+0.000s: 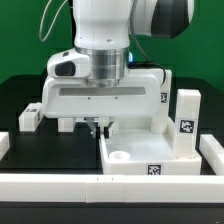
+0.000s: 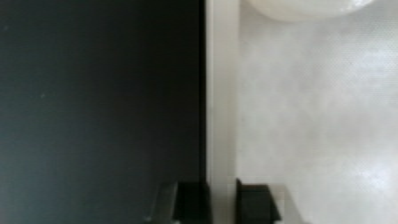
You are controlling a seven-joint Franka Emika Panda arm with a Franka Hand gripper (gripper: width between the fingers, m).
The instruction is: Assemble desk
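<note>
The white desk tabletop (image 1: 150, 148) lies rim-up toward the exterior view's right, with a round corner socket (image 1: 120, 157) near its front. One tagged white leg (image 1: 186, 122) stands upright at its right corner. My gripper (image 1: 95, 126) points straight down at the tabletop's left edge. In the wrist view the raised rim (image 2: 222, 100) runs between my two dark fingers (image 2: 187, 202), and the gripper (image 2: 224, 203) is shut on it. A round socket (image 2: 302, 8) shows on the panel's inner side. The black table (image 2: 89, 100) lies on the other side of the rim.
Another white leg (image 1: 30, 117) lies on the black table at the exterior view's left. A long white border rail (image 1: 60, 185) runs along the front, and a shorter rail (image 1: 212, 155) stands at the right edge. The arm's wide white hand hides the area behind it.
</note>
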